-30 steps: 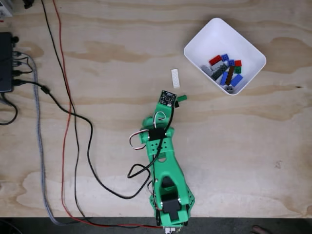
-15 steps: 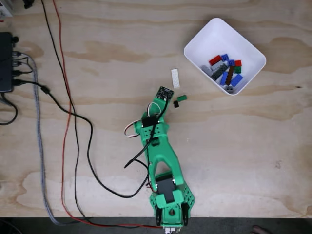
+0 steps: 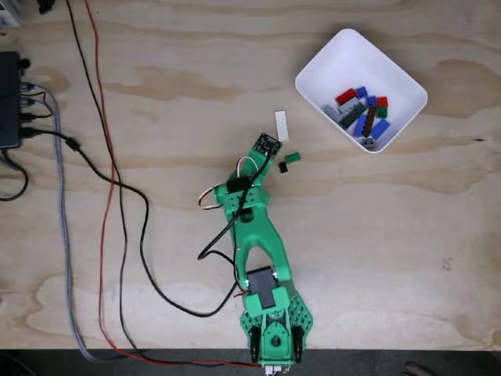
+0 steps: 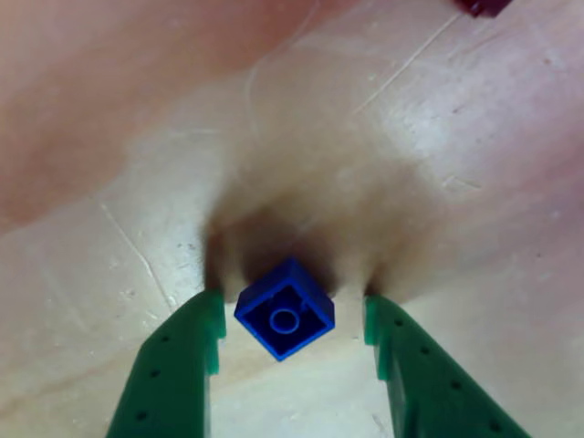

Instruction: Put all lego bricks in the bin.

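The white bin point(image 3: 337, 59) sits at the upper right of the fixed view and holds several lego bricks point(image 3: 362, 112) in red, blue, grey, green and brown. Loose on the table lie a white plate point(image 3: 282, 125), a small green brick point(image 3: 292, 157) and a tiny black piece point(image 3: 282, 167). My green arm reaches up from the bottom edge, and its gripper point(image 3: 268, 150) is just left of those loose pieces. In the other view the gripper point(image 4: 292, 310) is open, with a blue brick point(image 4: 285, 308) lying on the wood between the green fingertips point(image 4: 205, 328), touching neither.
Black, red and grey cables point(image 3: 109, 180) run down the left side of the plywood table from a black box point(image 3: 9, 102) and the top edge. The arm's base point(image 3: 272, 333) stands at the bottom edge. A dark red object point(image 4: 484, 7) shows at the top right of the other view.
The arm's wrist has swung a little up and to the left, uncovering the small green and black pieces beside it. The bin and white plate have not moved.
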You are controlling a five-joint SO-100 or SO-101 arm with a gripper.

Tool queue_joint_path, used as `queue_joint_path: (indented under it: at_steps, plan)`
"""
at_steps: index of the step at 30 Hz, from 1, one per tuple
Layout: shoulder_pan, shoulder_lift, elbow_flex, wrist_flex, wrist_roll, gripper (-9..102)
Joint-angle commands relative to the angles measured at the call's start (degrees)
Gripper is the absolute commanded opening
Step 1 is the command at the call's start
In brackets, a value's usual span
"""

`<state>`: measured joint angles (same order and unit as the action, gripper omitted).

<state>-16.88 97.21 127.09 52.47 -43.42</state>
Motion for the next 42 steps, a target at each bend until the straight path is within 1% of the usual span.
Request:
queue_joint_path:
  at_steps: [1,4,10,16,18,19,21,23,25,26,28,33,34,36,38,40,42]
  plan:
    - [-0.7,-0.5,-5.4,0.7,-0.6,16]
    - [0.4,-0.7,-5.7,0.4,-3.2,15]
    - [1.4,-0.9,-5.6,0.4,-7.0,9]
    - [1.3,-0.5,-5.2,0.2,-7.6,3]
    - [1.8,1.2,-5.2,0.3,-6.2,1]
    - [2.7,3.6,-5.7,1.1,-5.0,0]
    - [6.1,12.1,-8.0,5.7,-3.4,0]
    - [12.6,22.7,-12.8,9.8,-4.7,0]
    - [21.5,26.5,-18.2,8.2,-9.1,0]
    - [25.8,25.1,-21.0,5.4,-11.1,0]
    - [32.2,15.4,-29.7,2.1,-15.3,0]
    - [38.8,-9.7,-53.3,0.6,-21.7,0]
    - [39.9,-12.7,-54.9,-3.4,-22.6,0]
    - [41.6,-16.7,-56.8,-8.4,-25.2,0]
    - [42.2,-19.2,-58.4,-9.3,-26.5,2]
    - [42.7,-20.1,-58.0,-10.7,-27.6,8]
    - [43.2,-19.5,-57.4,-12.2,-25.5,16]
